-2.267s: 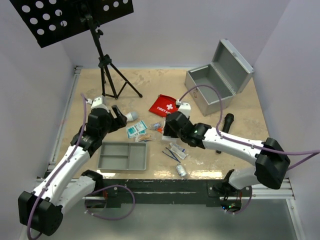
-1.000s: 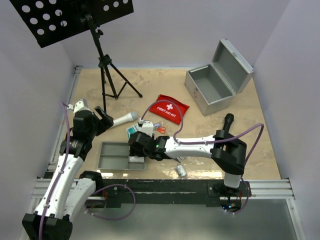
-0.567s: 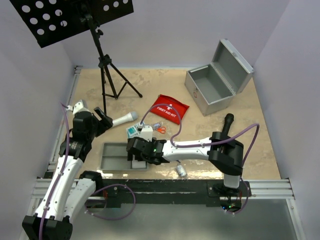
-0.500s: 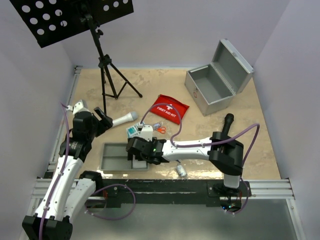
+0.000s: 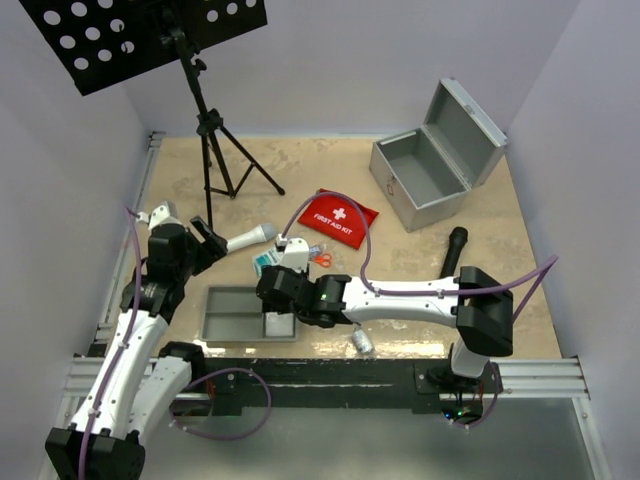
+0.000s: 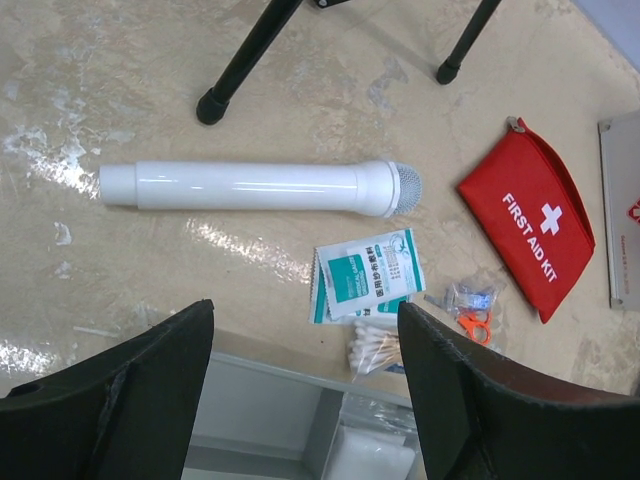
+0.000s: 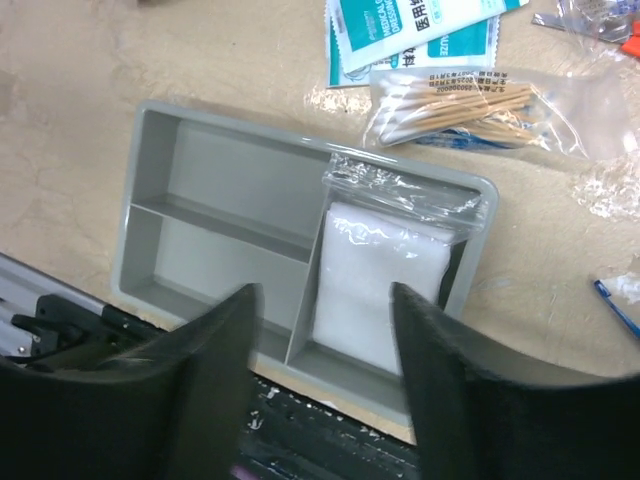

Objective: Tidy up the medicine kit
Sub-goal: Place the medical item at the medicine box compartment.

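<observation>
A: Two grippers. Is either holding anything?
B: No. The left gripper [image 6: 302, 315] hangs over the bench [image 6: 120, 80] beside the white tube [image 6: 250, 186], fingers apart and empty. The right gripper [image 7: 325, 295] hovers over the grey tray [image 7: 230, 175], fingers likewise apart.
A: What's in the tray?
B: One clear bag of white gauze [image 7: 375, 275] in its right-end compartment, flap lapping the rim. The compartments left of it look bare.
A: How would the swab bag [image 7: 470, 108] handle?
B: It lies just beyond the tray: light, crinkly, probably slippery. I'd pinch across the bundled sticks, not loose film.
A: Further right?
B: The red pouch [image 6: 530, 235], soft and lettered FIRST AID KIT, lies flat. The silver case [image 5: 465, 125] stands open, rigid.
</observation>
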Available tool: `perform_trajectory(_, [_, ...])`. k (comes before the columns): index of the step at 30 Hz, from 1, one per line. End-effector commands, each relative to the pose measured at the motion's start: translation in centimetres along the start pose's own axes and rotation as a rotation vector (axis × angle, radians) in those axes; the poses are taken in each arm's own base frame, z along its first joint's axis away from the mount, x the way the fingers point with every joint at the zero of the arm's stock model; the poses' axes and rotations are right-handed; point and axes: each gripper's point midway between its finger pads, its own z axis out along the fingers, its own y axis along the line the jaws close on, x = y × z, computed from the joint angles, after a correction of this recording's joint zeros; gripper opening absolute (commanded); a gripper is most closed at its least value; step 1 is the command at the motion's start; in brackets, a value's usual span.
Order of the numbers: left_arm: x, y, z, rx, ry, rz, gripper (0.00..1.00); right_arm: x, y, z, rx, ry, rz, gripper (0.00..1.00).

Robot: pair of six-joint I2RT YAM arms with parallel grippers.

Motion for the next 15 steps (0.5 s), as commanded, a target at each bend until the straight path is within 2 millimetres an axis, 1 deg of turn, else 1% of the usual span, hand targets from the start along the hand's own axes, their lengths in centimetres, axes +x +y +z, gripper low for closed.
perform_trajectory(1, [0.1,-0.4,0.2,0.031,-0.002,0.004,0.79,-0.4,-0.6,-0.1,-0.013,-0.045,-0.065,0.49])
perform_trajectory(2, [0.2,-0.4,0.2,0.034,-0.001,0.004,0.79,-0.4,-0.4,0.0,-0.024,-0.05,-0.071,0.41])
perform_trajectory(3, [0.4,-0.4,0.3,0.038,0.004,0.003,0.79,-0.4,-0.4,0.2,-0.028,-0.052,-0.081,0.36])
perform_trajectory(5, [0.6,-0.4,0.3,0.047,0.009,0.0,0.78,-0.1,-0.5,0.5,-0.032,-0.051,-0.103,0.2])
perform_trajectory(8, [1.0,-0.7,0.2,0.071,0.02,-0.001,0.78,0.2,-0.4,1.0,-0.04,-0.055,-0.13,0.01])
perform_trajectory(11, [1.2,-0.9,0.1,0.088,0.022,-0.001,0.78,0.5,-0.6,1.8,-0.036,-0.058,-0.156,0.0])
perform_trajectory(15, [1.0,-1.1,-0.1,0.098,0.017,0.012,0.77,0.6,-0.3,2.7,-0.053,-0.061,-0.194,0.0])
